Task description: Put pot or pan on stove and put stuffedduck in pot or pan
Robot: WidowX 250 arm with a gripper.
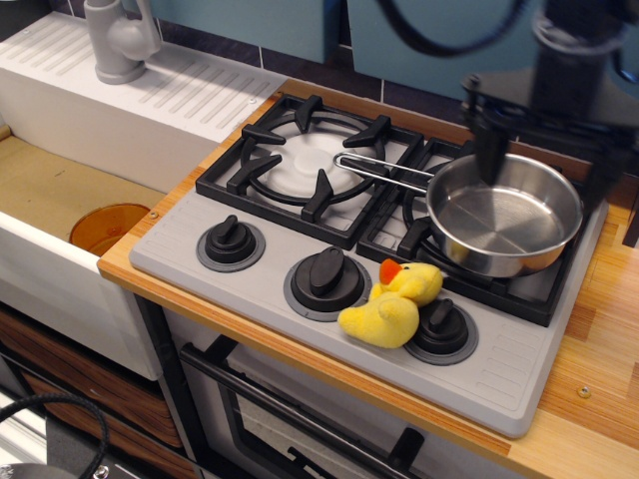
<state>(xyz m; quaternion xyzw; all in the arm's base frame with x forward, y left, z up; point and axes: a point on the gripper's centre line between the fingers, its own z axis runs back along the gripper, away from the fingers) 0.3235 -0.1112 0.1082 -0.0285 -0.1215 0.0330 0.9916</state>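
The shiny steel pan (504, 215) sits on the right burner of the grey stove (180, 249). Its wire handle (384, 172) points left over the left burner. My gripper (546, 160) hangs just above the pan's far rim, motion-blurred. It is open and empty, with one dark finger (489, 150) over the middle of the pan's far rim and the other out past its right side. The yellow stuffed duck (394, 304) with an orange beak lies on the stove's front panel, leaning against the right knob (444, 324).
A white sink unit with a grey faucet (120, 40) stands to the left, with an orange disc (110, 228) in the basin. A wooden counter (599, 329) borders the stove on the right. The oven door handle (300, 429) runs below the front edge.
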